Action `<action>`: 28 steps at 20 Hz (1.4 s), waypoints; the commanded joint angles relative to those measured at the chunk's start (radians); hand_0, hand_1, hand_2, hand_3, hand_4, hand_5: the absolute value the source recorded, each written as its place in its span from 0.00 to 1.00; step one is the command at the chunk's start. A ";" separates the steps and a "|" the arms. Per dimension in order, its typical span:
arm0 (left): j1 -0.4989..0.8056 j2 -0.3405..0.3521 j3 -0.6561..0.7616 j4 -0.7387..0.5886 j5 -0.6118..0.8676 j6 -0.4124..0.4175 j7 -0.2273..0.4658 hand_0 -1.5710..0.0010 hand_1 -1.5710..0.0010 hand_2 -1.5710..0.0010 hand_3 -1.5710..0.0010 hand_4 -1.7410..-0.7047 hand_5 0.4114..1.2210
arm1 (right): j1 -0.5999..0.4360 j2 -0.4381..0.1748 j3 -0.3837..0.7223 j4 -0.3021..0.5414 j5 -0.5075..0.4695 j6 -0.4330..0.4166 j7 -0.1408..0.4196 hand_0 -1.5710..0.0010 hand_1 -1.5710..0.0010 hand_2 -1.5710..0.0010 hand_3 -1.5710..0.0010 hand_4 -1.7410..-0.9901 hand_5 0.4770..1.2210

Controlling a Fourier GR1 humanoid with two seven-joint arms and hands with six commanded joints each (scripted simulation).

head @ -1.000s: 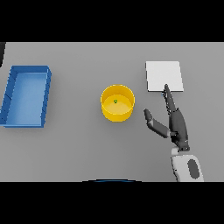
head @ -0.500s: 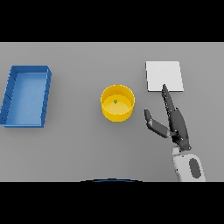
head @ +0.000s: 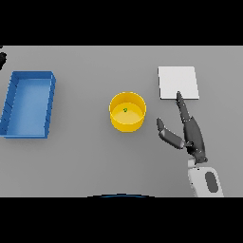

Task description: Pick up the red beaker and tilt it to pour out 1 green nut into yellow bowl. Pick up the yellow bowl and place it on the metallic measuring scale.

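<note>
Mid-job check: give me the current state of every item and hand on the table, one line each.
yellow bowl: upright on the table, not held.
green nut: lying inside the yellow bowl.
measuring scale: flat on the table, nothing on it.
blue tray: on the table, nothing visible in it.
right hand: open, fingers straight, right of the bowl, holding nothing, fingertips at the scale's near edge.
left hand: barely visible at the far left edge; state unclear.
</note>
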 commanded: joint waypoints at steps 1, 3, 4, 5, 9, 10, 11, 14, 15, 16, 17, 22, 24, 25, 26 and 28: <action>0.042 0.003 -0.017 -0.069 0.009 0.035 0.044 0.00 0.00 0.00 0.11 0.00 1.00 | 0.010 -0.003 -0.004 -0.001 -0.008 0.004 -0.018 1.00 1.00 1.00 1.00 0.72 0.29; 0.140 0.037 -0.045 -0.226 0.037 0.074 0.114 0.00 0.00 0.00 0.12 0.00 1.00 | 0.006 0.005 0.001 0.000 0.000 -0.004 -0.013 1.00 1.00 1.00 1.00 0.74 0.28; 0.180 0.053 -0.059 -0.300 0.052 0.101 0.150 0.00 0.00 0.00 0.12 0.00 0.91 | 0.010 0.011 0.008 -0.004 0.002 -0.002 -0.010 1.00 1.00 1.00 1.00 0.75 0.28; 0.212 0.065 -0.078 -0.358 0.064 0.117 0.180 0.00 0.00 0.00 0.12 0.00 0.82 | 0.004 0.011 0.004 0.004 -0.003 -0.001 -0.002 1.00 1.00 1.00 1.00 0.76 0.28; 0.296 0.149 -0.137 -0.564 0.139 0.080 0.259 0.00 0.00 0.00 0.13 0.24 0.51 | 0.006 0.000 -0.001 -0.005 -0.006 0.002 -0.004 1.00 1.00 1.00 1.00 0.77 0.27; 0.307 0.170 -0.157 -0.603 0.136 0.039 0.242 0.00 0.02 0.05 0.21 0.41 0.45 | -0.007 -0.005 -0.008 0.007 -0.004 0.000 0.009 1.00 1.00 1.00 1.00 0.77 0.26; 0.328 0.202 -0.165 -0.647 0.140 -0.001 0.220 0.05 0.12 0.17 0.30 0.57 0.41 | -0.011 -0.003 -0.004 0.017 -0.003 0.002 0.005 1.00 1.00 1.00 1.00 0.78 0.26; 0.368 0.236 -0.149 -0.682 0.196 -0.110 0.164 0.49 0.55 0.57 0.64 0.84 0.33 | 0.010 0.000 -0.004 -0.001 -0.015 0.005 -0.018 1.00 1.00 1.00 1.00 0.78 0.26; 0.370 0.241 -0.154 -0.674 0.196 -0.132 0.163 0.59 0.64 0.66 0.71 0.89 0.32 | -0.001 -0.002 -0.005 0.002 -0.010 0.000 -0.009 1.00 1.00 1.00 1.00 0.79 0.27; 0.355 0.242 -0.177 -0.671 0.169 -0.147 0.174 0.67 0.71 0.73 0.77 0.92 0.30 | 0.008 -0.003 -0.001 0.000 -0.008 0.004 -0.020 1.00 1.00 1.00 1.00 0.79 0.27; 0.358 0.251 -0.187 -0.676 0.154 -0.149 0.173 0.74 0.77 0.78 0.82 0.94 0.30 | 0.015 -0.009 -0.004 -0.003 -0.016 0.012 -0.028 1.00 1.00 1.00 1.00 0.79 0.28; 0.328 0.208 -0.202 -0.608 0.105 -0.109 0.155 0.91 0.92 0.93 0.94 0.99 0.29 | -0.004 -0.004 0.002 0.003 0.003 0.001 0.003 1.00 1.00 1.00 1.00 0.76 0.28; 0.323 0.207 -0.204 -0.614 0.089 -0.083 0.146 0.95 0.95 0.95 0.96 1.00 0.30 | 0.007 0.001 0.013 -0.002 0.016 -0.003 0.004 1.00 1.00 1.00 1.00 0.75 0.27; 0.328 0.212 -0.194 -0.617 0.094 -0.073 0.132 0.96 0.96 0.96 0.97 1.00 0.30 | 0.004 -0.001 0.021 -0.013 0.043 -0.016 0.038 1.00 1.00 1.00 1.00 0.75 0.26; 0.326 0.203 -0.189 -0.624 0.095 -0.058 0.109 0.96 0.97 0.97 0.98 0.99 0.31 | 0.001 -0.011 0.031 -0.015 0.070 -0.018 0.039 1.00 1.00 1.00 1.00 0.77 0.27; 0.351 0.210 -0.180 -0.638 0.100 -0.037 0.084 0.98 0.98 0.98 0.98 0.99 0.33 | -0.010 -0.044 0.056 -0.021 0.088 0.024 0.017 1.00 1.00 1.00 1.00 0.81 0.30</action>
